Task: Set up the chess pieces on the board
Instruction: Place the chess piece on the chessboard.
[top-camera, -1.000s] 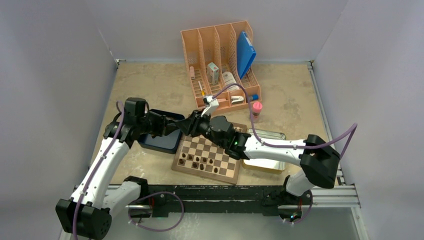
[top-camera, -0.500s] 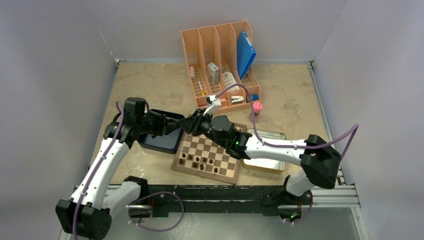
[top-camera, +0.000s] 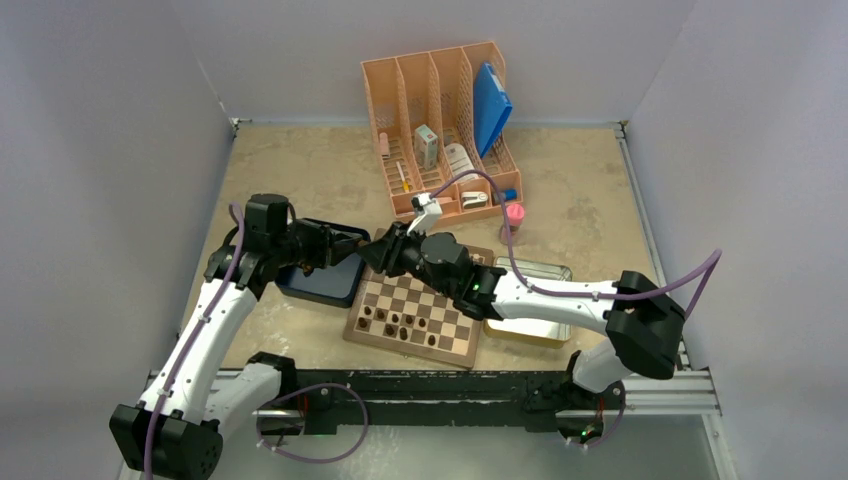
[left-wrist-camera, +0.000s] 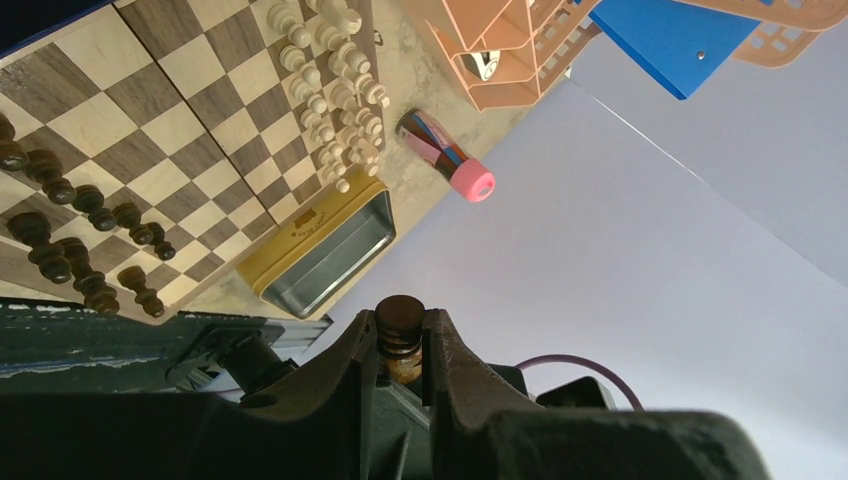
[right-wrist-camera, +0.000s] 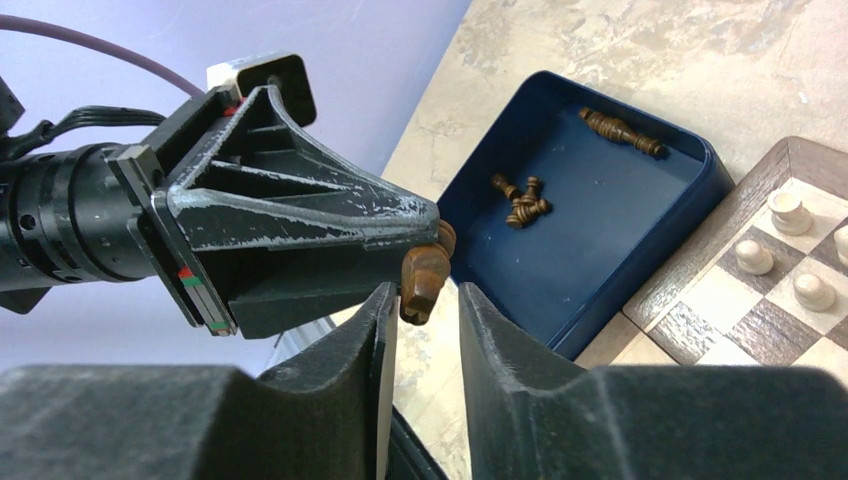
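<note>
One dark chess piece (right-wrist-camera: 425, 280) was clamped in the left gripper (left-wrist-camera: 400, 325), near the blue tray (right-wrist-camera: 610, 215); the right gripper (right-wrist-camera: 425, 297) had its jaws apart around the piece's free end.

A peach desk organizer (top-camera: 440, 130) holding a blue folder (top-camera: 490, 105) stood at the back of the worktop (top-camera: 300, 170). Nearer were a pink-capped tube (top-camera: 514, 215), a metal tin (top-camera: 545, 270) and a dark blue tray (top-camera: 320, 287).
</note>
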